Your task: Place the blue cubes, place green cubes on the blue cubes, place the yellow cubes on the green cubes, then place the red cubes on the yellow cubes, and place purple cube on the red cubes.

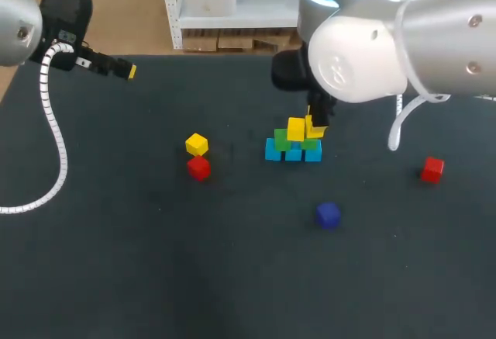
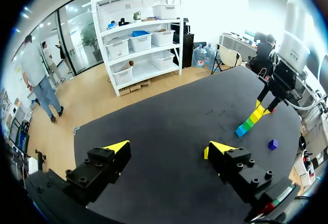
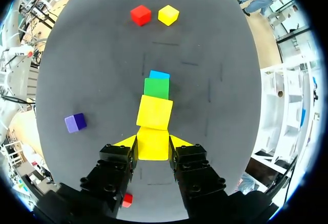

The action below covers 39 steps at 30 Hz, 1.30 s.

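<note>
Right fingers (image 3: 122,155) hold one of three yellow cubes (image 3: 153,143) (image 3: 155,112) (image 3: 168,15) — two red cubes (image 3: 140,15) (image 3: 126,200).

Your table (image 1: 155,277) wears a dark, matt, cloth-like cover. The yellow cube (image 3: 152,149) clamped in your right gripper (image 3: 154,143) looks like smooth, matt plastic. Your right arm (image 1: 364,52) carries a glossy silver shell; your left gripper (image 2: 168,148) is matt black, bolted, with smooth yellow tips. The white hose (image 1: 51,114) looks like ribbed plastic.
</note>
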Tool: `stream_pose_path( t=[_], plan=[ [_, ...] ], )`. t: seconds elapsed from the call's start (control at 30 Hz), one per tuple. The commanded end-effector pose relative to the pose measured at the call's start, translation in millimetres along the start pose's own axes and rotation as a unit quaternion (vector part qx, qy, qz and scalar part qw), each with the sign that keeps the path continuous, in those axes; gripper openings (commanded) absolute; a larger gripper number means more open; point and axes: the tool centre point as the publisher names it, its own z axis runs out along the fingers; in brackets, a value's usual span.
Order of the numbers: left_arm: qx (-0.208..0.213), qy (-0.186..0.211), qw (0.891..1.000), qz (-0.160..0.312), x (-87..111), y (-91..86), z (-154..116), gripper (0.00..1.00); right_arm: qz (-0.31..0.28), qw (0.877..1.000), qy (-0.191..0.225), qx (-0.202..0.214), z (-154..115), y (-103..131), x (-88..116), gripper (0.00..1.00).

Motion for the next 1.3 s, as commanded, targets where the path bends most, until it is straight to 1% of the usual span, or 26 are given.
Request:
stream_pose_path(
  t=[0.03, 0.63, 0.67, 0.7, 0.73, 0.77, 0.8, 0.83, 0.97, 1.07, 1.13, 1.17, 1.3],
  plan=[
    [0.004, -0.002, 1.000, 0.001, 0.7, 1.7, 0.0, 1.00, -0.001, 1.000, -0.001, -0.002, 0.5, -1.5, -1.1, 0.00],
    [0.004, -0.002, 1.000, 0.001, 0.7, 1.7, 0.0, 1.00, -0.002, 1.000, 0.002, -0.005, 2.8, -3.6, -1.5, 0.00],
    [0.004, -0.002, 1.000, 0.001, 0.7, 1.7, 0.0, 1.00, -0.001, 1.000, 0.002, -0.005, 2.8, -3.6, -1.4, 0.02],
    [0.004, -0.002, 1.000, 0.001, 0.7, 1.7, 0.0, 1.00, 0.000, 1.000, 0.002, -0.004, 2.8, -3.6, -1.3, 0.06],
    [0.004, -0.002, 1.000, 0.001, 0.7, 1.7, 0.0, 1.00, 0.000, 1.000, 0.002, -0.004, 3.0, -3.4, -0.9, 0.14],
    [0.004, -0.002, 1.000, 0.001, 0.7, 1.7, 0.0, 1.00, -0.001, 1.000, 0.003, -0.004, 3.1, -3.0, -0.6, 0.28],
    [0.004, -0.002, 1.000, 0.001, 0.7, 1.7, 0.0, 1.00, -0.001, 1.000, 0.002, -0.005, 3.1, -3.0, -0.5, 0.30],
    [0.004, -0.002, 1.000, 0.001, 0.7, 1.7, 0.0, 1.00, 0.000, 1.000, 0.002, -0.005, 3.3, -2.9, -0.2, 0.34],
    [0.004, -0.002, 1.000, 0.001, 0.7, 1.7, 0.0, 1.00, 0.002, 1.000, 0.002, -0.006, 4.0, -2.5, 0.8, 0.38],
    [0.004, -0.002, 1.000, 0.001, 0.7, 1.7, 0.0, 1.00, 0.003, 1.000, 0.000, -0.005, 3.6, -1.3, 1.2, 0.47],
    [0.004, -0.002, 1.000, 0.001, 0.7, 1.7, 0.0, 1.00, 0.005, 1.000, -0.003, -0.006, 3.4, -0.8, 1.4, 0.61],
    [0.004, -0.002, 1.000, 0.001, 0.7, 1.7, 0.0, 1.00, 0.006, 1.000, -0.004, -0.006, 3.4, -0.7, 1.4, 1.00],
    [0.004, -0.002, 1.000, 0.001, 0.7, 1.7, 0.0, 1.00, 0.007, 1.000, -0.005, -0.007, 3.7, -0.5, 1.6, 1.00]
  ],
)
